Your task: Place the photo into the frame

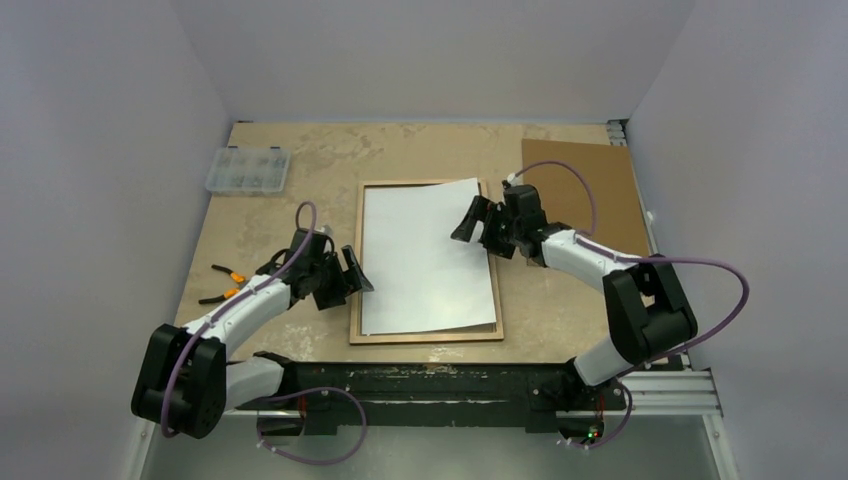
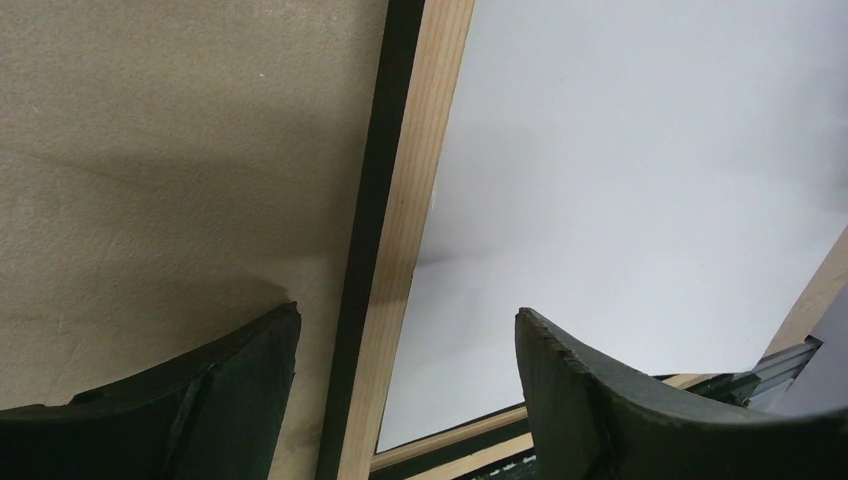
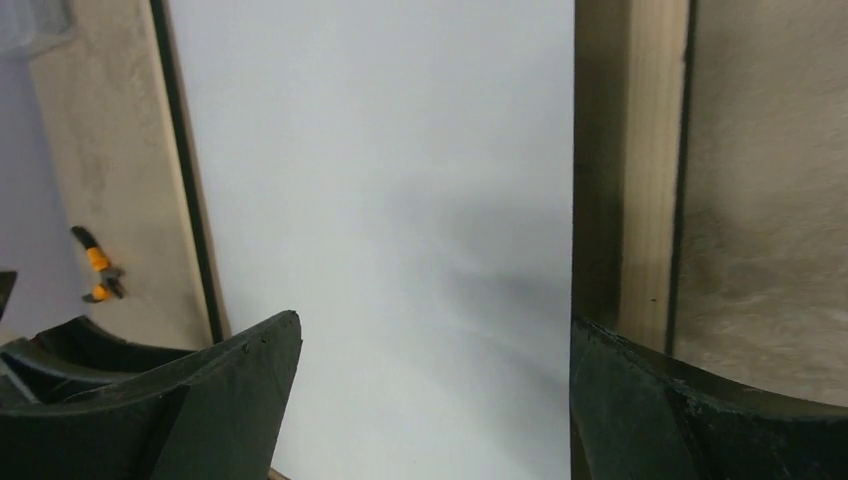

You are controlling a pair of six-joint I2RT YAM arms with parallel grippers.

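Both pairs of jaws stand wide, gripping nothing. The left gripper [image 1: 355, 278] hangs over the left rail of the frame [image 1: 430, 335], the right gripper [image 1: 472, 222] over its right rail. The photo [image 1: 425, 255] lies white side up in the frame, slightly askew, with its far right corner overlapping the rail. A brown backing board [image 1: 590, 190] lies to the right of the frame, and pliers [image 1: 225, 285] lie to its left.

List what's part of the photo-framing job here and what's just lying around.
Job: photo, white back up; frame, wood back up.
Lying about: brown board, clear parts box, orange-handled pliers.
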